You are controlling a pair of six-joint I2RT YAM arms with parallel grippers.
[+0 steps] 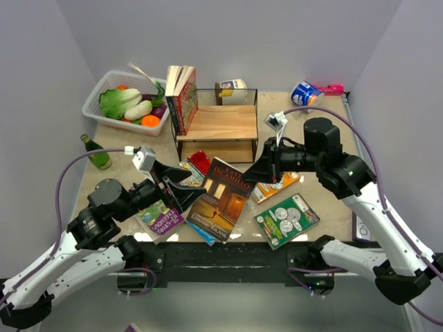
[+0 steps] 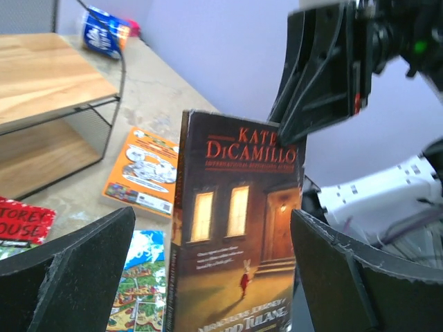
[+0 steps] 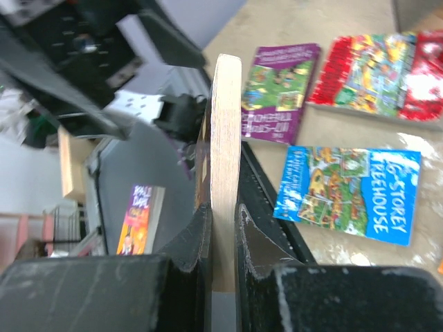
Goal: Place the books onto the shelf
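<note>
Near edge: purple paperback (image 1: 161, 221), green coin book (image 1: 287, 220) and blue Treehouse book (image 3: 349, 190) flat on table. Just behind: DiCamillo paperback (image 1: 221, 197) held up, right claw (image 3: 223, 214) pinching its page edge; left claw (image 2: 212, 216) spread wide short of the book, not gripping. Farther back: shelf (image 1: 220, 123), two upright books (image 1: 181, 97) at its left end. Most books unshelved.

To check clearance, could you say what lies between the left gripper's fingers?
Nothing yet; the dark DiCamillo book, pinched by the right gripper, is beyond the left fingertips; the left wrist view shows it.
</note>
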